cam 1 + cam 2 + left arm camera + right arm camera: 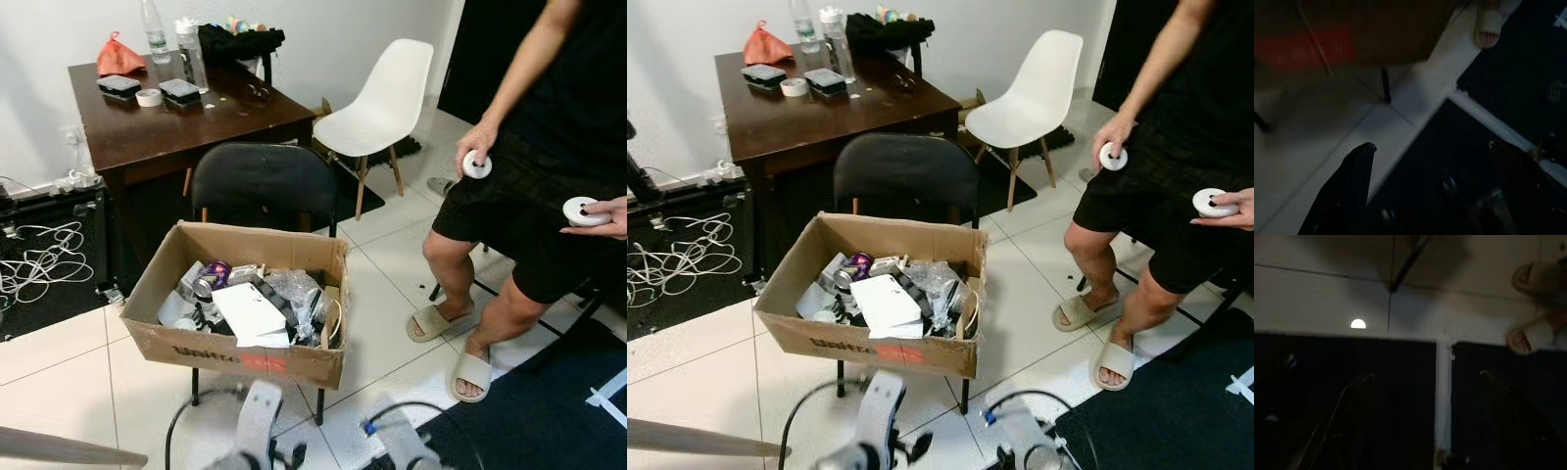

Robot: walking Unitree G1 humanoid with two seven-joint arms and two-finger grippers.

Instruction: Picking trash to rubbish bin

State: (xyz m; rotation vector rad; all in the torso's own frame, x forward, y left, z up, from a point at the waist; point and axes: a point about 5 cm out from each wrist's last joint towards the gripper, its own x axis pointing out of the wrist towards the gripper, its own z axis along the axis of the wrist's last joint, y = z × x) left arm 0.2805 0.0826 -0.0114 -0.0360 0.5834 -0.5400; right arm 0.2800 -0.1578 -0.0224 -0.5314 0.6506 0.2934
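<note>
Nearest, both arms hang low; the left gripper [1432, 147] and right gripper [1425, 377] are spread wide, holding nothing. Ahead, the trash-filled cardboard box [230, 348] sits on a black chair [263, 186]. Approach squarely, reaching in from above.

Dark wooden table [196, 122] at 11 o'clock; white chair [382, 98] at 1 o'clock; person in sandals [549, 196] at 3 o'clock.
</note>
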